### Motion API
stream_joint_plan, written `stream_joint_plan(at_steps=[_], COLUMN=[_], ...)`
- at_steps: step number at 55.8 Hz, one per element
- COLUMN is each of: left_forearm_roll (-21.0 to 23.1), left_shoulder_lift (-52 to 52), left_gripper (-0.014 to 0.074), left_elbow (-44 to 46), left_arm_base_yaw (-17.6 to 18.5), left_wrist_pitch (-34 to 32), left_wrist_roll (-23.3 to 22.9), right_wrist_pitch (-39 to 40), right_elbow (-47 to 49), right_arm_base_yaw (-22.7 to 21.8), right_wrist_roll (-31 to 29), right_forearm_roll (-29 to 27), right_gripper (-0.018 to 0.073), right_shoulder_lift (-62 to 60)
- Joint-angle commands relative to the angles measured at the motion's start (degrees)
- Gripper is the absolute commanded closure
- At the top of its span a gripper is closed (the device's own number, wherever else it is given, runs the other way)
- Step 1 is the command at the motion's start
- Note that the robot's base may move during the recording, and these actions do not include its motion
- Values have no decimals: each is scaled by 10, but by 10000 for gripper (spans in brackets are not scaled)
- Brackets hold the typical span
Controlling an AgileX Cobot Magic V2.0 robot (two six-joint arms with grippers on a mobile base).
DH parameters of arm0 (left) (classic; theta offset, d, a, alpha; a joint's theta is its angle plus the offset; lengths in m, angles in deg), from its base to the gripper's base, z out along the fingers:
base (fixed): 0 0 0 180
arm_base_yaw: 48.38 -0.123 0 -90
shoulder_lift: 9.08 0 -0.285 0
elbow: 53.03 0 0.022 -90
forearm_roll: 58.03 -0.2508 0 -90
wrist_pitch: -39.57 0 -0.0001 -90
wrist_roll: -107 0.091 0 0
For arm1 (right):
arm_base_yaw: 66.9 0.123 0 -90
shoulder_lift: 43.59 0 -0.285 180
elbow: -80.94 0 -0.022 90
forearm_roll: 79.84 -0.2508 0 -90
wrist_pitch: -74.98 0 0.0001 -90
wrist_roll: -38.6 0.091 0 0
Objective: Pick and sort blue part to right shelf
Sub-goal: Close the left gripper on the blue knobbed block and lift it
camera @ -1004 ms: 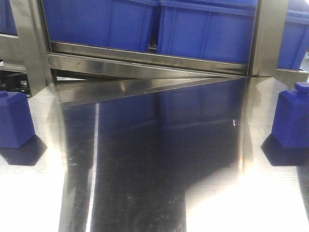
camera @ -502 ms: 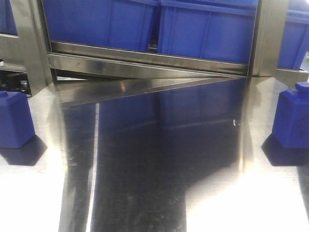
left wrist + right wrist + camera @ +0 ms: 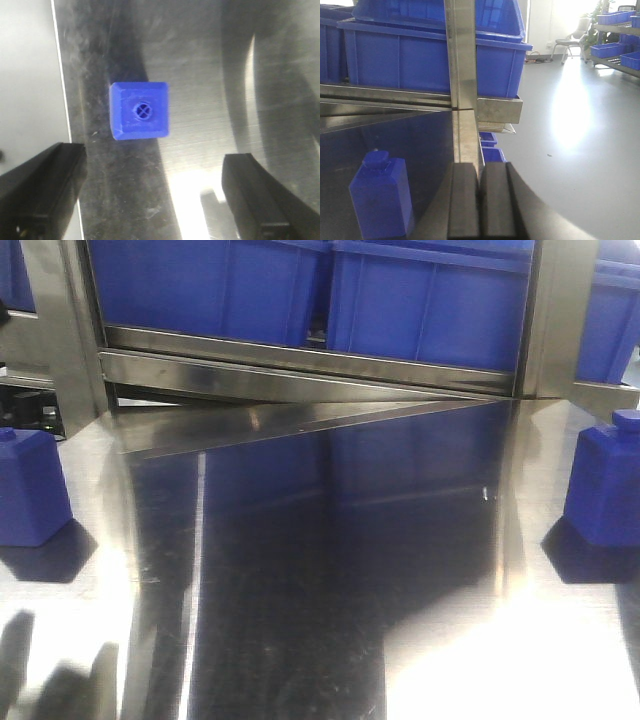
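Left claw (image 3: pixel 152 160) hangs spread wide above the table (image 3: pixel 200 60), with the blue part (image 3: pixel 140 110) standing just beyond its fingers, not yet between them. Coming down without re-centring could clip the part and topple it on the slick steel. Right claw (image 3: pixel 480 200) is pressed together, empty. The part looks like a squarish, bottle-like block with a small round neck on top.

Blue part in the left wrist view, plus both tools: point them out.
blue part (image 3: pixel 140 111), left wrist view, top face at the hole.
left tool (image 3: pixel 152 157), left wrist view, midway between open fingertips.
right tool (image 3: pixel 480 172), right wrist view, seam between shut fingertips.
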Motion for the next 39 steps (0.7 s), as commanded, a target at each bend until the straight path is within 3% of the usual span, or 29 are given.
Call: stream_joint_plan(at_steps=[1, 5, 11, 16, 39], left_forearm_roll=[9, 1, -55, -98, -81], left_shoulder_lift=[-4, -18, -37, -53, -121], left_gripper=[-6, -6, -6, -6, 1], left_elbow=[19, 19, 19, 19, 19], left_arm_base_yaw=[6, 16, 45, 60, 61], left_wrist_pitch=[-11, -20, -38, -45, -64], left_wrist_roll=[-7, -7, -9, -49, -62], right_wrist_pitch=[50, 50, 50, 50, 50], right_elbow=[4, 4, 4, 4, 4], right_arm_base_yaw=[2, 2, 2, 2, 2], right_wrist_roll=[-4, -4, -4, -4, -4], right_forearm_roll=[4, 4, 4, 4, 4], right_gripper=[501, 501, 501, 501, 501], right_shoulder_lift=[-9, -9, -9, -9, -9])
